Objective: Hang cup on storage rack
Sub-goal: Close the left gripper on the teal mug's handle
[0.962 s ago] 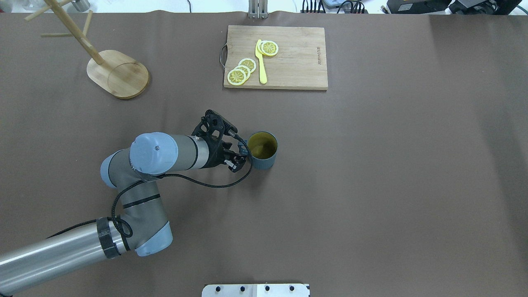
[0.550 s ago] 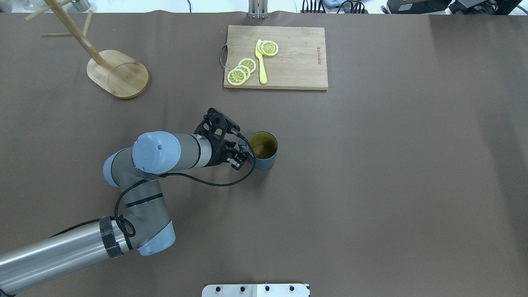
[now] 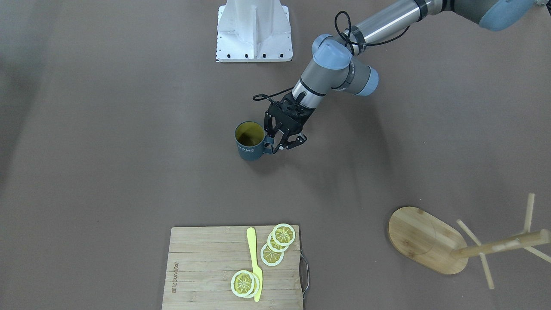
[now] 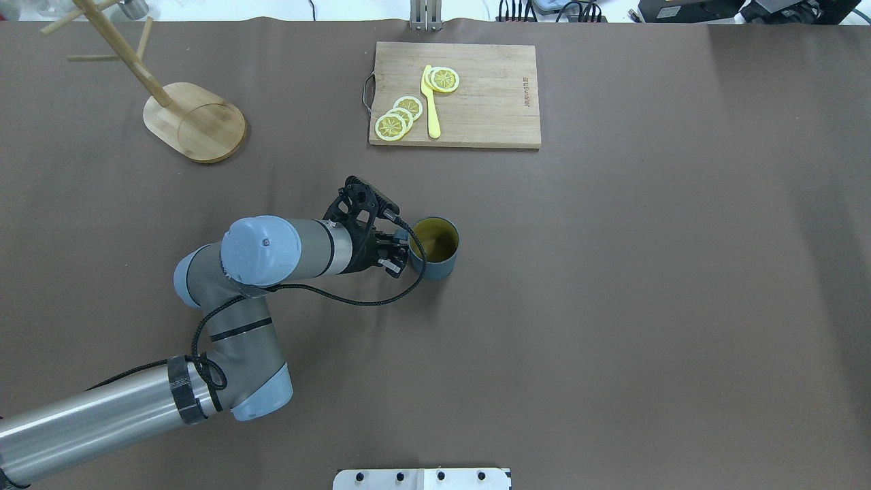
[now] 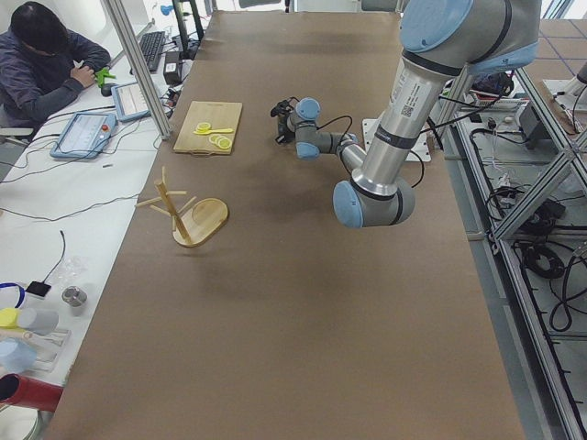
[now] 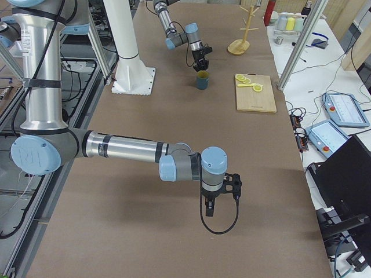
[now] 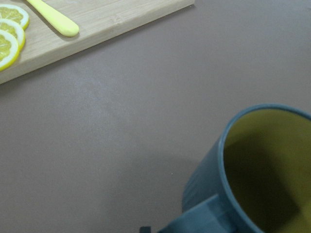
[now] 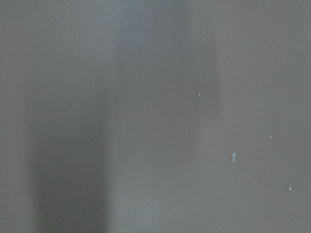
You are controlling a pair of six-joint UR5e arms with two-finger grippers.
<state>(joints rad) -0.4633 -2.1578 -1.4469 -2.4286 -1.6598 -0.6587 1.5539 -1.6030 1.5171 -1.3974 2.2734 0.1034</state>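
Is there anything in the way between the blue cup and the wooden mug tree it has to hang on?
No, nothing visible. Only bare brown table lies between the cup and the storage rack. The cutting board sits off to the side, out of that path. The left gripper is right at the cup's handle.

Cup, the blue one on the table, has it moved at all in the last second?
No. In the overhead view the cup stays put, at the same gap and angle from the cutting board as before.
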